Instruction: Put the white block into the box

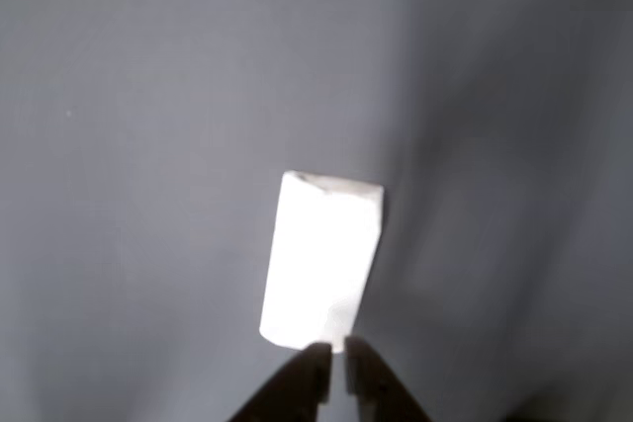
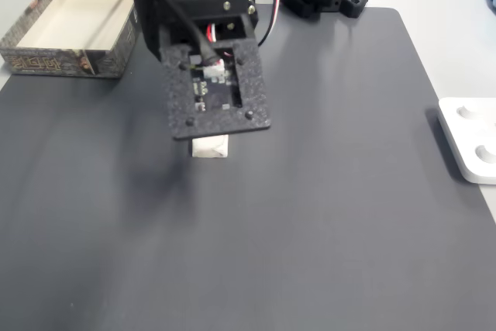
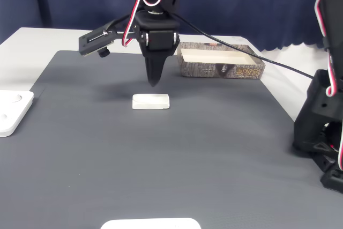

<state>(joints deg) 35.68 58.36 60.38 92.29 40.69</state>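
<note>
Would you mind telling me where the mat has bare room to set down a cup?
The near half of the grey mat is bare, in front of the white block. Crowded: under the pincer, beside the box, and by the arm base.

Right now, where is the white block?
The white block lies flat on the dark mat, just under the gripper tip in a fixed view, apart from the box behind it to the right.

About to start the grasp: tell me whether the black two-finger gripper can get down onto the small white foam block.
Probably yes. The gripper hangs just above the white block, which lies flat on the dark mat with nothing beside it. Its fingers look shut and would need opening.
</note>
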